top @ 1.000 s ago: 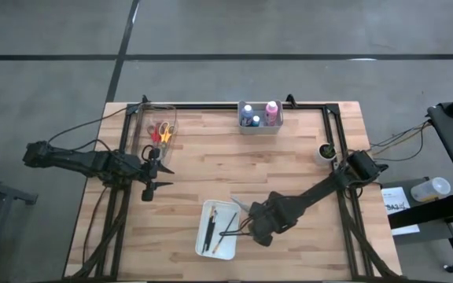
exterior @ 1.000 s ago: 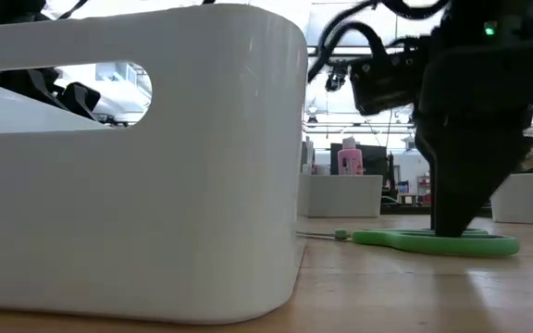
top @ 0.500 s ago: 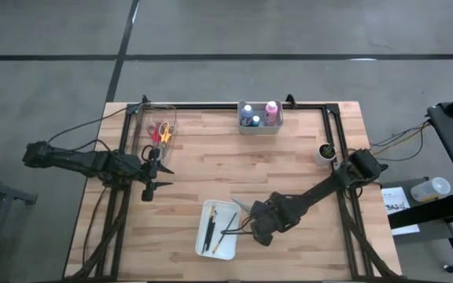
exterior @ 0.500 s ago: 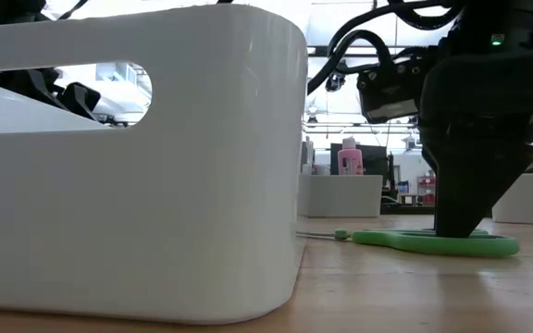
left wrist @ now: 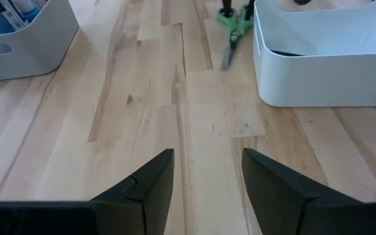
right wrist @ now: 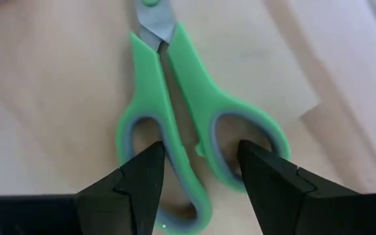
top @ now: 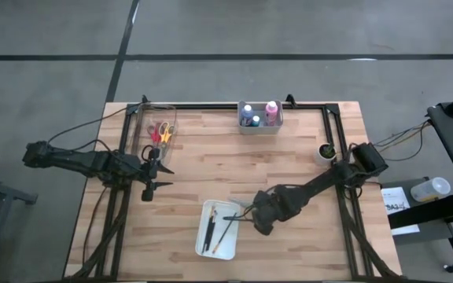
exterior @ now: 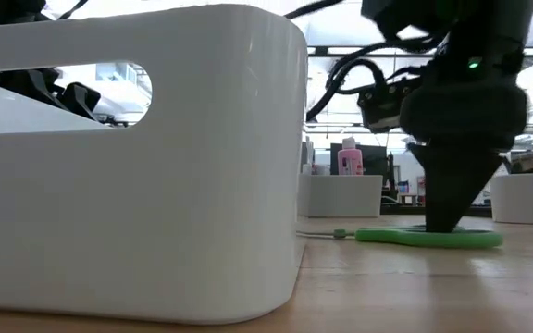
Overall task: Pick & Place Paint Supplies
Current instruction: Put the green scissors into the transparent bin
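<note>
The right gripper (right wrist: pixel 198 179) is down over the green scissors (right wrist: pixel 175 117), which lie flat on the worktop (top: pixel 289 165) near its front edge, just beside the white tray (top: pixel 208 244). Its fingers (right wrist: pixel 139 183) stand apart, one over each loop of the green handles, with the blades pointing away from the wrist; no squeeze on the handles is visible. In the low view the scissors (exterior: pixel 428 238) rest on the wood under the dark gripper.

Thin dark brushes (top: pixel 211 233) lie in the white tray. The small bottles (top: pixel 256 115) stand in a grey bin (top: pixel 259 129) at the middle of the back edge. The orange and red scissors (top: pixel 160 133) sit in a clear container (top: pixel 141 126) near the back-left corner.

The left gripper (left wrist: pixel 207 186) waits by the left edge, fingers apart over bare wood.
</note>
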Controlling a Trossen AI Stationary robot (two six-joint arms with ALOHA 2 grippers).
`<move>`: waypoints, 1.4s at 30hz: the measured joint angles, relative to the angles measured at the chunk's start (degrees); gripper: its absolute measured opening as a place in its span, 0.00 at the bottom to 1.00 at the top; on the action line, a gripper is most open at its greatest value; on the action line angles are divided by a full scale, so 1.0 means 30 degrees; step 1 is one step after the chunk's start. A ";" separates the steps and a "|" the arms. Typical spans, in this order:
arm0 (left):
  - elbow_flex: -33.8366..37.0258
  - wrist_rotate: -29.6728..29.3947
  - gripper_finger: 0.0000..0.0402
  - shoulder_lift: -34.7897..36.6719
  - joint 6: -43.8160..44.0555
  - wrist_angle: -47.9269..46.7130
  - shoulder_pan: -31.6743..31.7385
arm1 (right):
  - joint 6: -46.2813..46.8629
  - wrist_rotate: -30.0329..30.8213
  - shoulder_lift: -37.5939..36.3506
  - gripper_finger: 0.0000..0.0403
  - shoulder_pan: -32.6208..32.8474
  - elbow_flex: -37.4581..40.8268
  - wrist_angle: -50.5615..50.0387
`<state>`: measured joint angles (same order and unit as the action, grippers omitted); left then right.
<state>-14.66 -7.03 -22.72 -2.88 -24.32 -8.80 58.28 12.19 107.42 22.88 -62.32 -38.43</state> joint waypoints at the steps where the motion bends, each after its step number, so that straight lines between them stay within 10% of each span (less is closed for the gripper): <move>1: 0.0000 0.0002 0.47 0.0000 0.0003 0.0004 0.0002 | -0.0011 0.0005 -0.0025 0.48 -0.0178 0.0082 -0.0030; 33: 0.0000 0.0003 0.47 0.0000 0.0003 0.0004 0.0004 | -0.7576 0.0933 -0.1234 0.48 -0.5485 0.0662 0.0645; 42: 0.0000 0.0004 0.47 -0.0003 0.0000 0.0004 0.0004 | -0.3192 0.2096 -0.1292 0.48 -0.5466 0.0674 0.2714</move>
<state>-14.66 -7.01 -22.73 -2.88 -24.30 -8.78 48.70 18.48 103.55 6.48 -60.30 -30.29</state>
